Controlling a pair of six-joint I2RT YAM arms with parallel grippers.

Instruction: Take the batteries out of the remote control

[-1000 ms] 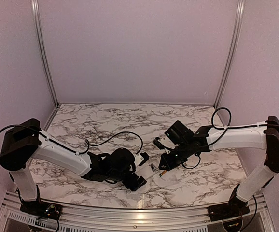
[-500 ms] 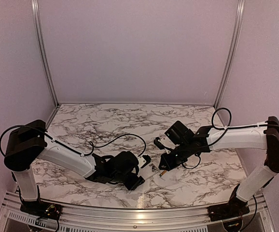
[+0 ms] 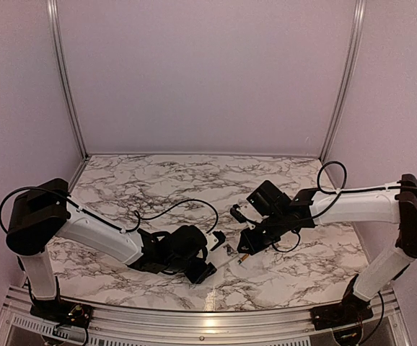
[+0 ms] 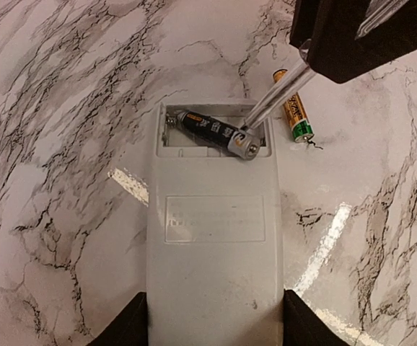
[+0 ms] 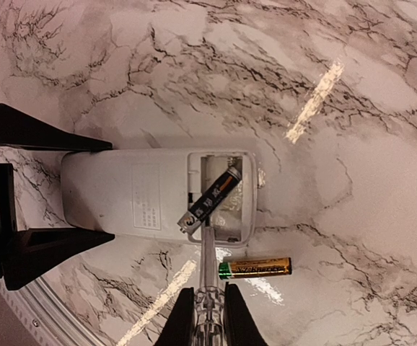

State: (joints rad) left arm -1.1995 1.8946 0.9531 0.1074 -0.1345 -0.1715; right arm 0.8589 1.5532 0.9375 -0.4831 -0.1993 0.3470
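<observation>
Right hand (image 5: pixel 205 297), clenched on a thin rod (image 5: pixel 205 252), points down at the black battery (image 5: pixel 210 200); left hand (image 4: pixel 216 316) clamps the remote control (image 4: pixel 214 216).

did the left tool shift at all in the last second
Yes. In the top view the left tool has slid slightly right, away from the left corner post and closer to the right tool, which has not moved.

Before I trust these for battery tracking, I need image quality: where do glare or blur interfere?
Left wrist: remote control and dark battery sharp; glare streaks on the marble table either side. Right wrist: glare streak beside the orange-gold battery; grey rod blurs near the right fingers. Top external: evenly lit, both batteries too small to resolve.
</observation>
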